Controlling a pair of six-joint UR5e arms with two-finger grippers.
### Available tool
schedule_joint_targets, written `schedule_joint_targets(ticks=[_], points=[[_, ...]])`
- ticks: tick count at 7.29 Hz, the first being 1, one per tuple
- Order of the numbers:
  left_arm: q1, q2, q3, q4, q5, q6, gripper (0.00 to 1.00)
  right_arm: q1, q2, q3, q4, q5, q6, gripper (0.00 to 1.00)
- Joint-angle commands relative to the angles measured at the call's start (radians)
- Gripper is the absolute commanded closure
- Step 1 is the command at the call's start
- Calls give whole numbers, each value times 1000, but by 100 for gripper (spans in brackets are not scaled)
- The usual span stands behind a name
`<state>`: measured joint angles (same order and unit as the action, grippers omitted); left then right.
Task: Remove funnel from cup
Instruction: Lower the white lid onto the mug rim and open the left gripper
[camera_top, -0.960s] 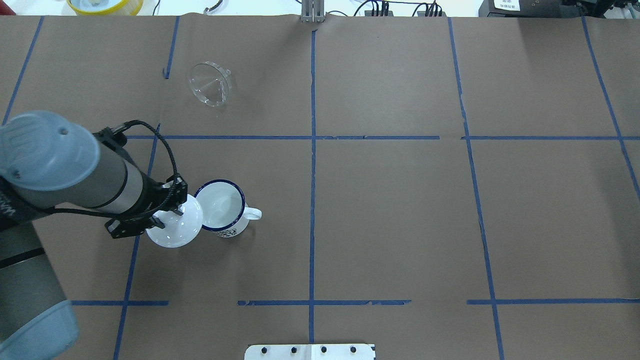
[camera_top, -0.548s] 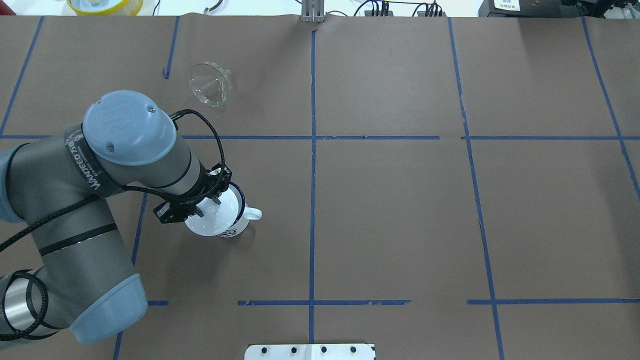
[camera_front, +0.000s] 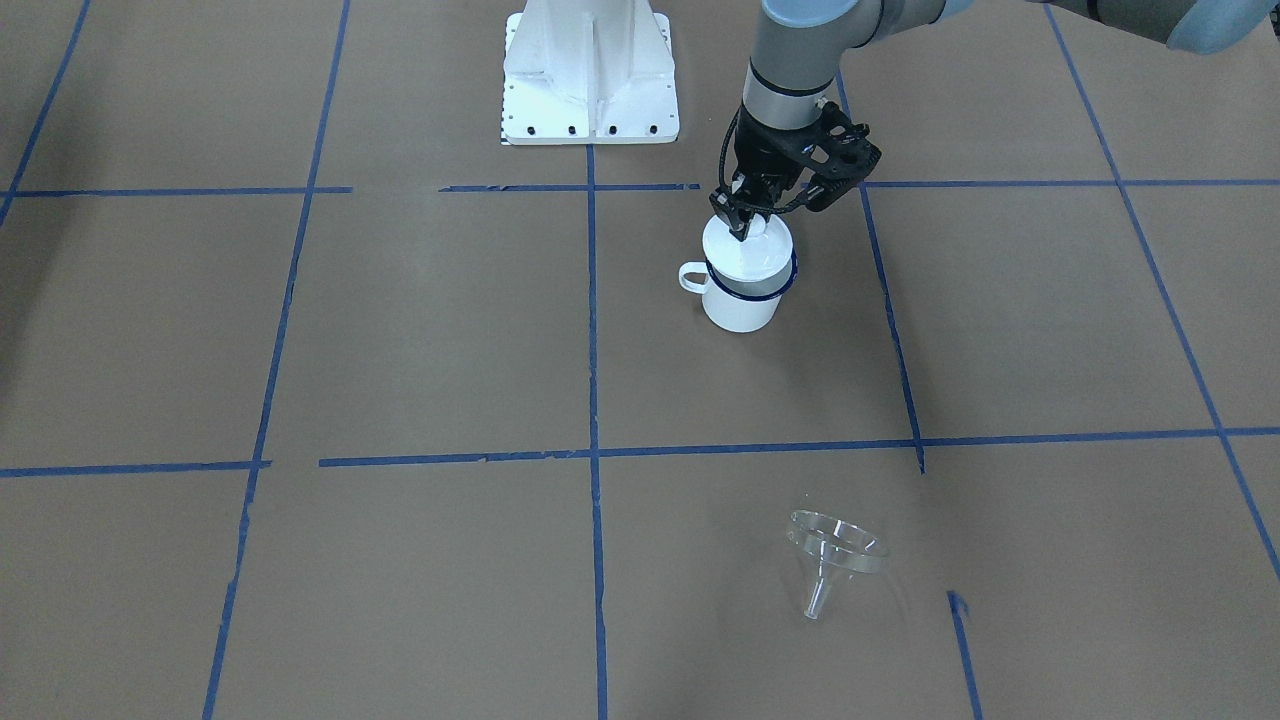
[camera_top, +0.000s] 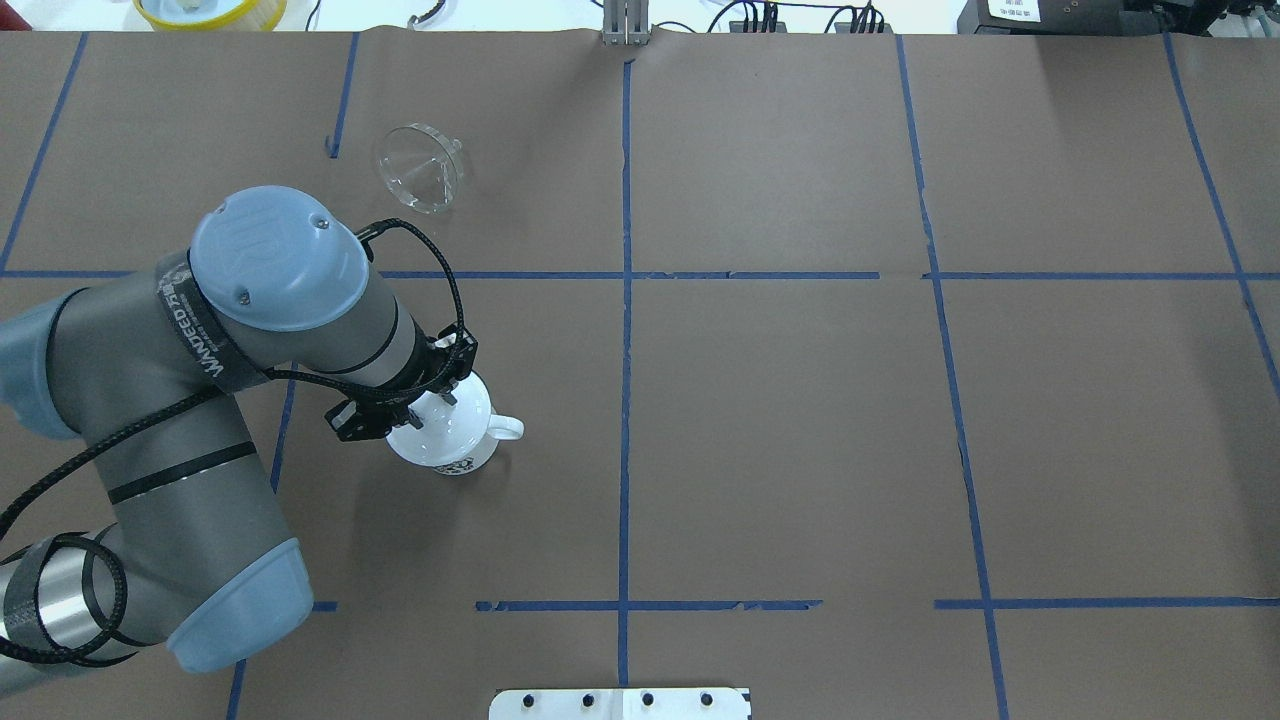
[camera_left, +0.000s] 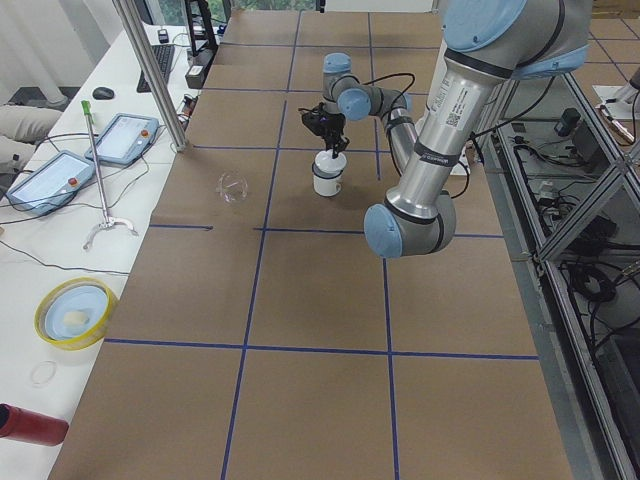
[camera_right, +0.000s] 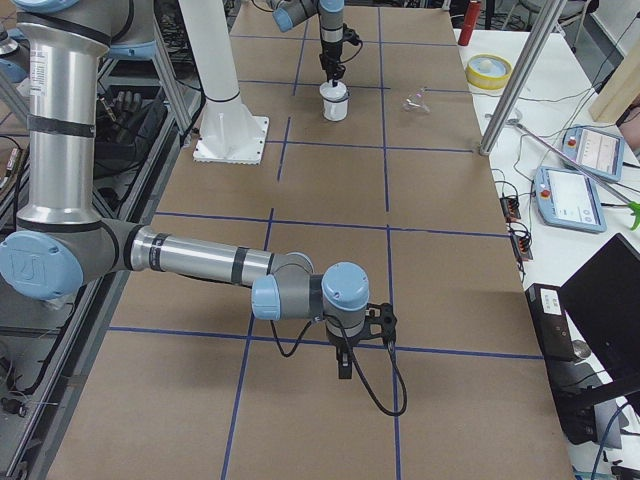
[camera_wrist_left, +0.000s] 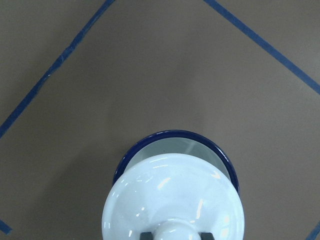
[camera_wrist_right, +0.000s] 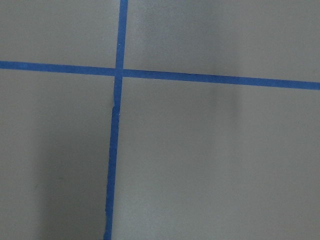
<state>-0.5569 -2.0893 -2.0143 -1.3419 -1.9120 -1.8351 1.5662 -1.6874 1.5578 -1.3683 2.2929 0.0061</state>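
Observation:
The clear funnel (camera_top: 420, 180) lies on the brown paper, far from the cup; it also shows in the front view (camera_front: 835, 555). The cup, a white mug with a dark blue rim (camera_top: 468, 460) (camera_front: 740, 305), stands upright. My left gripper (camera_top: 440, 395) (camera_front: 745, 225) is shut on the knob of a white round lid (camera_front: 748, 248) (camera_wrist_left: 172, 200) and holds it over the mug's mouth, covering most of the rim (camera_wrist_left: 175, 136). I cannot tell whether lid and rim touch. My right gripper (camera_right: 345, 365) hangs low over bare paper far away; it is open.
The white robot base plate (camera_front: 590, 80) stands behind the mug. Blue tape lines cross the paper. A yellow bowl (camera_top: 210, 10), a metal pole (camera_left: 150, 70) and tablets (camera_left: 50, 178) are past the table's far edge.
My left gripper has carried the white lid to the right, from beside the mug to over its mouth. The funnel and the mug have not moved.

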Motion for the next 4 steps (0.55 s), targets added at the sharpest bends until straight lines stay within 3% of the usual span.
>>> schedule_joint_targets(ticks=[1,4], points=[[-1,5,6,1,4,33,100,0,0,-1,0,0,0,0],[-1,3,25,-3,1,34,100,0,0,-1,0,0,0,0]])
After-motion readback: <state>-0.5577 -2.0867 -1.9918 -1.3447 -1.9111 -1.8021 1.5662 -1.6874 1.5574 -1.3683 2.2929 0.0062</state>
